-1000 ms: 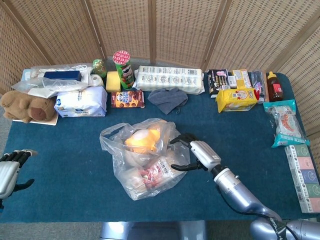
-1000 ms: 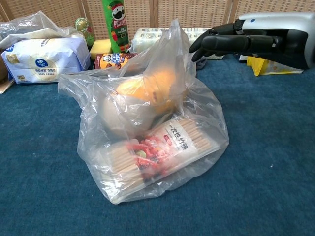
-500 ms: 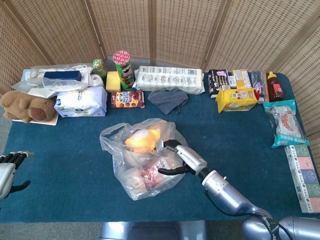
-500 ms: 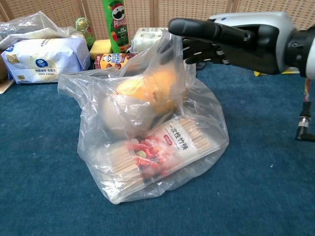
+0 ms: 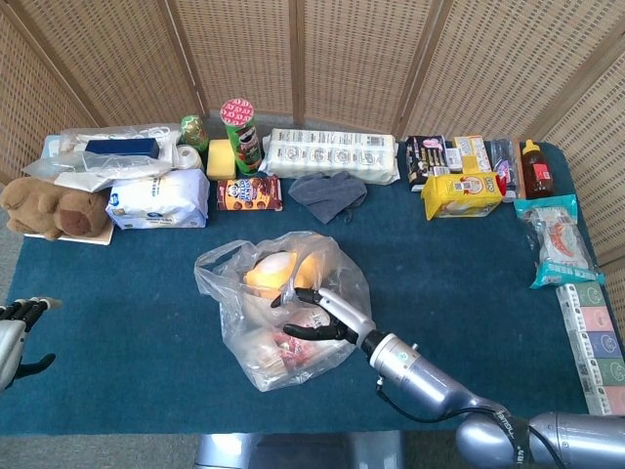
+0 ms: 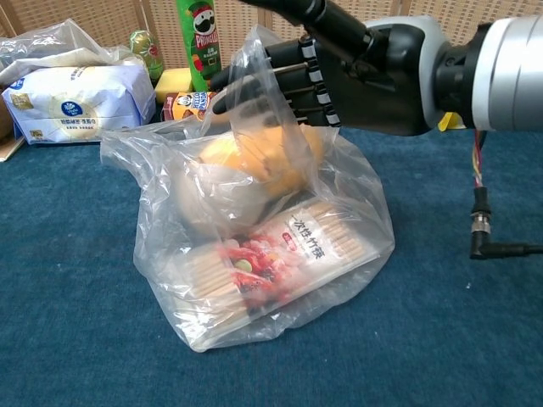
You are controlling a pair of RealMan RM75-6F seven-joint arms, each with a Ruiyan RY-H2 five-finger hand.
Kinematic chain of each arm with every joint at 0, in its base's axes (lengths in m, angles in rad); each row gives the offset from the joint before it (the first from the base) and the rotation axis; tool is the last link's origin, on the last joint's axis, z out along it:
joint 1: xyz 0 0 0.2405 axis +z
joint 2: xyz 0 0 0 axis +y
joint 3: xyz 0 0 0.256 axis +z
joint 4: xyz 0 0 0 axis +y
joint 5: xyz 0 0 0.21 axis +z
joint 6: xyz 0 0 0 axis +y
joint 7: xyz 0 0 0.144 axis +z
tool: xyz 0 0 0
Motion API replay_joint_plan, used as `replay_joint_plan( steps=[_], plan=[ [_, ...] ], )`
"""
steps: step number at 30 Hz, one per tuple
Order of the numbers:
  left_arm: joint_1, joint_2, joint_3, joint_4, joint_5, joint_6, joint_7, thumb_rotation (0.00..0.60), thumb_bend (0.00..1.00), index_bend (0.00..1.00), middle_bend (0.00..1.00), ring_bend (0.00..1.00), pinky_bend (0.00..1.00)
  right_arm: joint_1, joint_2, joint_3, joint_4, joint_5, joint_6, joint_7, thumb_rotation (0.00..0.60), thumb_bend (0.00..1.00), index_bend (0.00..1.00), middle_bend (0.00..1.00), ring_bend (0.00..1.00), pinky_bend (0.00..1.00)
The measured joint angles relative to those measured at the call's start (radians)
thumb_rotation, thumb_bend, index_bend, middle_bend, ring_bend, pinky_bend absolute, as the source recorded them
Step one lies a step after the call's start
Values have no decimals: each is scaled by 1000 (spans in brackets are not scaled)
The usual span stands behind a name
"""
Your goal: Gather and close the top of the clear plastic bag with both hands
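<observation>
Clear plastic bag (image 5: 278, 318) sits mid-table on blue cloth (image 5: 137, 322), long axis far-left to near-right, mouth up. Your right hand (image 5: 320, 315), fingers spread, is against bag top; can't tell if gripping. Left hand (image 5: 15, 332) at table's left edge, fingers apart, holding nothing.

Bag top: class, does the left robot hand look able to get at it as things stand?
Probably, with a long move: the left robot hand sits at the table's left edge, bare cloth between it and the bag. The right robot hand is already there.
</observation>
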Motion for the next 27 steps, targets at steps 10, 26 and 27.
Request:
replay_joint_plan(
  steps=[10,26,27],
  plan=[
    [-11,-14,-3,7,0,-14,3,600,161,264,286,249,263,-18,51,115,-41,54,-162,256,206,94,317,279,157,2],
    [-24,-17,-7,-13,-2,-25,30,600,162,264,286,249,263,-193,112,395,-51,45,-365,605,207,107,438,443,363,275],
    [-24,-17,-7,-15,-2,-25,33,600,162,264,286,249,263,-203,110,405,-49,42,-369,612,208,108,444,447,367,277]
  ],
)
